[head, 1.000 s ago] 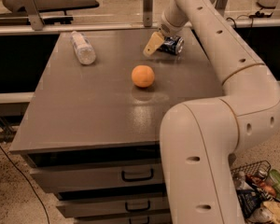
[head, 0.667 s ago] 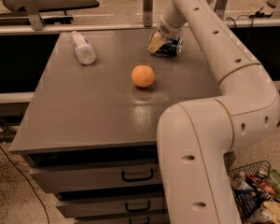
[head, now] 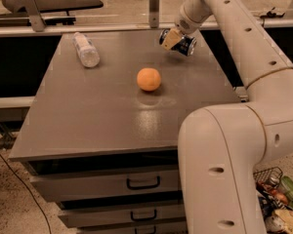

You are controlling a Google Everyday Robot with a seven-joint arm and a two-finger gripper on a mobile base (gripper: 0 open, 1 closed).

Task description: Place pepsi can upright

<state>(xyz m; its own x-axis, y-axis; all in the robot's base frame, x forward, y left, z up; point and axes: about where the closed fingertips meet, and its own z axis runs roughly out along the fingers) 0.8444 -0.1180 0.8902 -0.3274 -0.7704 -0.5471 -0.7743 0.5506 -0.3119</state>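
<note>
The pepsi can (head: 185, 45) is dark blue with a silver end and lies on its side at the far right of the grey table (head: 107, 111). My gripper (head: 173, 38) reaches down from the arm at the back right, and its tan fingers are closed around the can. The can seems to hang slightly above the tabletop, with a shadow under it. Part of the can is hidden behind the fingers.
An orange (head: 149, 79) sits mid-table, in front and left of the can. A clear plastic bottle (head: 86, 49) lies at the far left. A metal rail (head: 88, 27) and a post (head: 154, 6) run behind the table. My arm's base (head: 224, 169) fills the front right. Drawers (head: 141, 183) are below.
The gripper has closed in on the can and risen slightly with it. The orange and the bottle have not moved.
</note>
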